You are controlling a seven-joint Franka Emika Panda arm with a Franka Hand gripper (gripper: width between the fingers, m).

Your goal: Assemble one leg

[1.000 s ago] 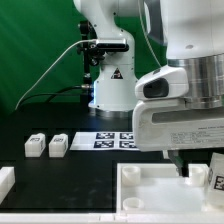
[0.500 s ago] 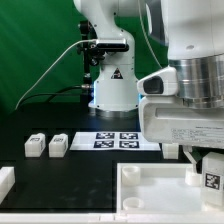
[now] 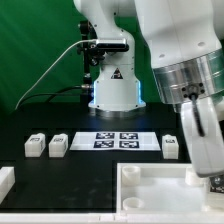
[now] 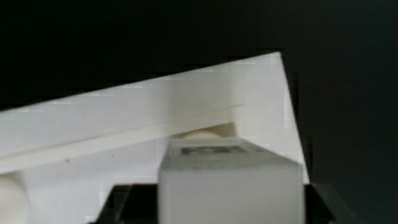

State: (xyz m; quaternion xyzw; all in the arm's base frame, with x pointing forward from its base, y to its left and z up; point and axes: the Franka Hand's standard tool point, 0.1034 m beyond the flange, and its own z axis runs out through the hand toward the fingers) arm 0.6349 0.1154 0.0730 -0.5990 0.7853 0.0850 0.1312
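Observation:
In the wrist view my gripper (image 4: 228,205) is shut on a leg (image 4: 228,170), a stubby white block held upright between the two dark fingers (image 4: 125,205). It sits over a corner of the large white panel (image 4: 160,115). In the exterior view my gripper (image 3: 207,165) hangs at the right, over the near right corner of the panel (image 3: 150,180); the held leg is mostly hidden there. Three more legs lie on the black table: two at the exterior view's left (image 3: 35,146) (image 3: 58,146) and one at the right (image 3: 171,146).
The marker board (image 3: 115,140) lies between the loose legs, in front of the robot base (image 3: 112,85). A white block (image 3: 5,180) sits at the lower left edge. The arm's large white body fills the upper right.
The arm has swung and turned, uncovering the leg at the right of the marker board. The gripper with the held leg has turned in place over the panel's corner.

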